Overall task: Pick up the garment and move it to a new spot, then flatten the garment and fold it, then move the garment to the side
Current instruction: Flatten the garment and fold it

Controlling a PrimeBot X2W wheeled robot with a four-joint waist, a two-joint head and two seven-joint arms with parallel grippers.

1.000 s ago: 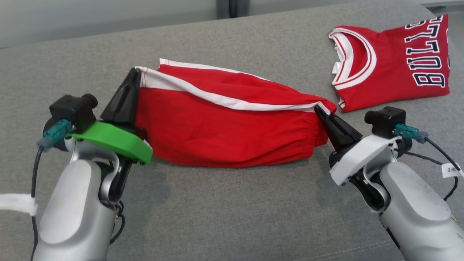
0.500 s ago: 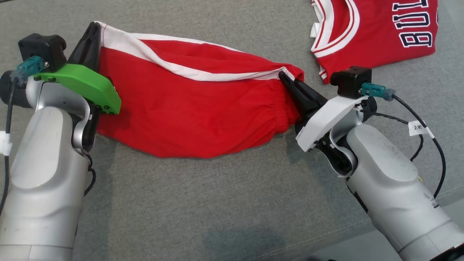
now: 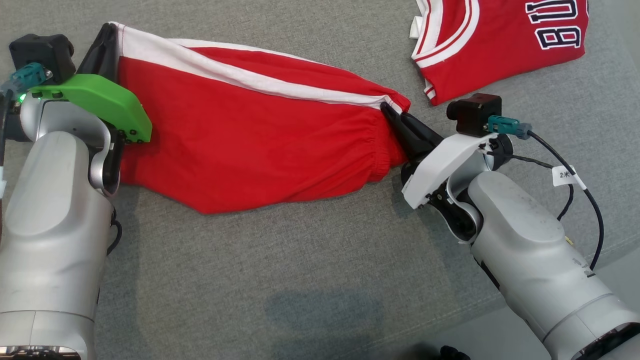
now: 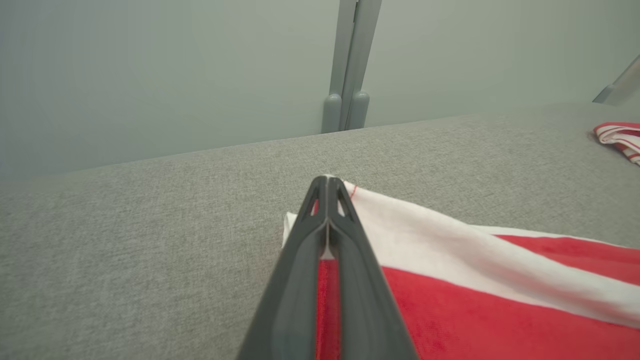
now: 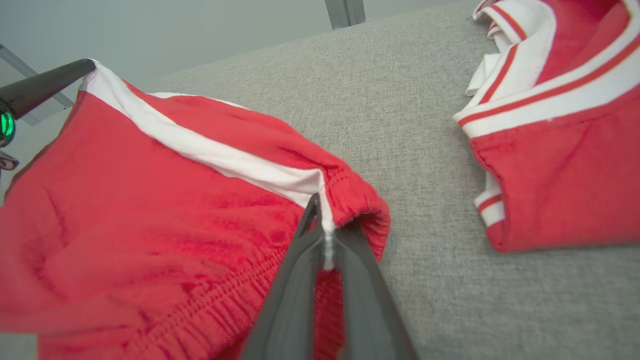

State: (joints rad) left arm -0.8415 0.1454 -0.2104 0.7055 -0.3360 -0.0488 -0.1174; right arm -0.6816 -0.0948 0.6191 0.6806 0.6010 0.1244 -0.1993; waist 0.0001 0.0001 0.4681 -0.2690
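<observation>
Bare test room, likely lab — grey fabric-covered surface (image 3: 300,275), plain pale wall (image 4: 150,75), grey metal post (image 4: 350,60).

- The left gripper (image 4: 327,182) rises from the bottom edge, its two dark fingers pressed together on the corner of a red garment (image 4: 475,310).
- A white band (image 4: 450,240) runs along the upper edge of the garment.
- The garment lies on a grey upholstered surface (image 4: 150,225).
- Behind it are a pale wall (image 4: 150,75) and a grey post (image 4: 350,65).
- A red and white striped cloth (image 4: 620,137) shows at the right edge.
</observation>
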